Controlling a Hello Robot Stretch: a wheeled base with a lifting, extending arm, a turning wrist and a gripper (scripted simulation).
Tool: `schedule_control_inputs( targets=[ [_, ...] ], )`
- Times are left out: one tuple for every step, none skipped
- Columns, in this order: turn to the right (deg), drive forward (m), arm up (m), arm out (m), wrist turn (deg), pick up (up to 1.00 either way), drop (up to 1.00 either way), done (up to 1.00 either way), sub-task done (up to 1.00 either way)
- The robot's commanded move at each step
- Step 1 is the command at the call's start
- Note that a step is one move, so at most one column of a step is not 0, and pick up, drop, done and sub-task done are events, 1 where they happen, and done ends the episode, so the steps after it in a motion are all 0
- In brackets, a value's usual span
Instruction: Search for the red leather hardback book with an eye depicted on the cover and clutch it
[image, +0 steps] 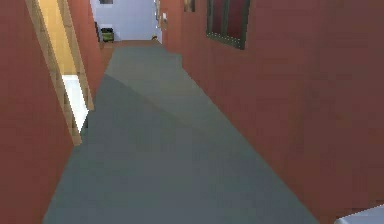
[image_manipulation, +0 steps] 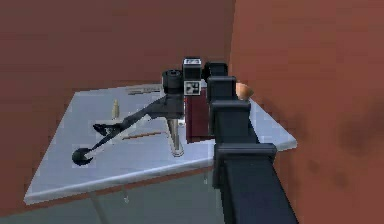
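Note:
A dark red upright block (image_manipulation: 198, 115), book-like in shape, stands against the arm (image_manipulation: 240, 160) on a pale grey table (image_manipulation: 70, 170) in the arm side view. No cover design can be made out on it. The gripper (image_manipulation: 92, 142) reaches left from the white marker squares (image_manipulation: 190, 78), its thin fingers (image_manipulation: 120, 125) lying low over the tabletop. Small things lie on the table around it, so I cannot tell whether it holds anything.
On the table lie thin pencil-like sticks (image_manipulation: 150, 92), a small upright piece (image_manipulation: 113, 104) and an orange thing (image_manipulation: 243, 90). In the forward view a grey-floored corridor (image: 170, 140) runs between red walls, with a doorway (image: 65, 70) on its left and a framed picture (image: 228, 20) on its right.

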Motion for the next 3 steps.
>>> schedule_control_inputs(
  targets=[
    [0.0, 0.0, 0.0, 0.0, 45.0, 0.0, 0.0, 0.0, 0.0],
    [0.0, 0.0, 0.0, 0.0, 45.0, 0.0, 0.0, 0.0, 0.0],
    [0.0, 0.0, 0.0, 0.0, 3.0, 0.0, 0.0, 0.0, 0.0]
  ],
)
